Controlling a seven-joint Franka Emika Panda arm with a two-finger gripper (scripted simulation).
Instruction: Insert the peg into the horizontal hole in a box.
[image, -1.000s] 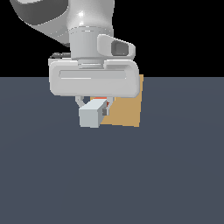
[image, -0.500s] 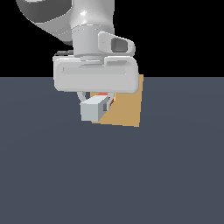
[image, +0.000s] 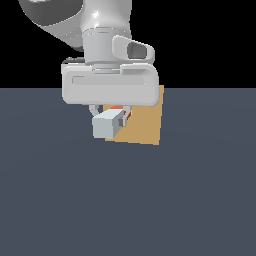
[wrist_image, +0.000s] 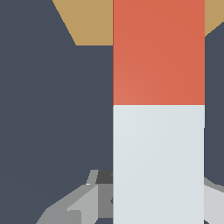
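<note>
While the gripper (image: 109, 116) grasps the peg (wrist_image: 158, 109) clear of the counter (image: 128, 200), red half aimed at the box (image: 145, 122) just behind toward 12 o'clock, pickup looks done; the hole is hidden, so alignment and insertion remain.

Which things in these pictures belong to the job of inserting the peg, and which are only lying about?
Belonging to the job:
- peg, red-orange half toward the box
- box, tan; its hole is not visible in either view
- gripper, shut on the peg's grey-white half

Just lying about:
- nothing loose shows; only the dark grey floor
</note>
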